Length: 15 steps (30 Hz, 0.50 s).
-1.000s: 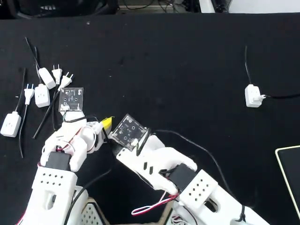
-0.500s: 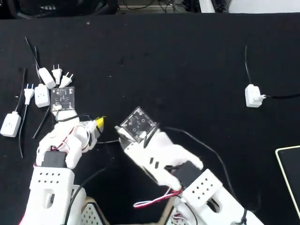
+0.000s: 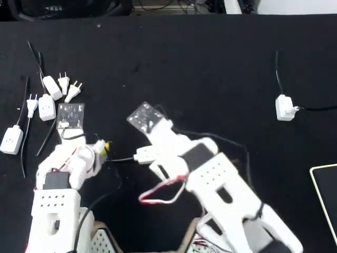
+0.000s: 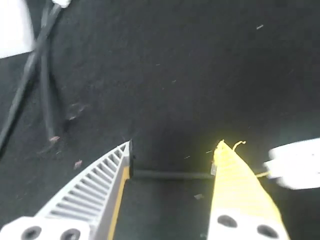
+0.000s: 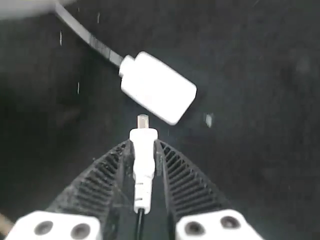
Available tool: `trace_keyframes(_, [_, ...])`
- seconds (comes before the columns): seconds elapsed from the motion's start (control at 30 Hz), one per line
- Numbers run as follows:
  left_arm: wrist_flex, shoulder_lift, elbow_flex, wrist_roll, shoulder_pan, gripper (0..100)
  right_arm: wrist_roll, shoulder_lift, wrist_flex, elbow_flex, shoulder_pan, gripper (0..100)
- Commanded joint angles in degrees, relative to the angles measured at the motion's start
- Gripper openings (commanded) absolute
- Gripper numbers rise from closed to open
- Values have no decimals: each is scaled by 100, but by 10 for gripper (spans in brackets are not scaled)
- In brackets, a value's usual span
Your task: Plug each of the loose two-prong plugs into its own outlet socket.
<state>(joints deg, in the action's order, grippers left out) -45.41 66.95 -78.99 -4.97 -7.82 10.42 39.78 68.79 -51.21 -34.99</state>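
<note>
One plug (image 5: 143, 172) sits pinched in my right gripper (image 5: 143, 147), its tip just short of the socket (image 5: 157, 94) at centre frame; my left gripper (image 4: 174, 152) is spread.

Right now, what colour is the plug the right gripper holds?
White plug; right wrist view shows best.
</note>
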Motion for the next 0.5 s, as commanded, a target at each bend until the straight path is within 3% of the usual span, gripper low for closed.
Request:
trace_keyframes(0.0, [-35, 26, -215, -431, -338, 267, 484, -813, 967, 1015, 132, 11])
trace_keyframes(0.13, [-44, 26, -462, -431, -66, 267, 466, -1719, 624, 1051, 167, 11])
trace_keyframes(0.47, [-88, 70, -787, -466, 840, 267, 607, -2774, 132, 1991, 1160, 10])
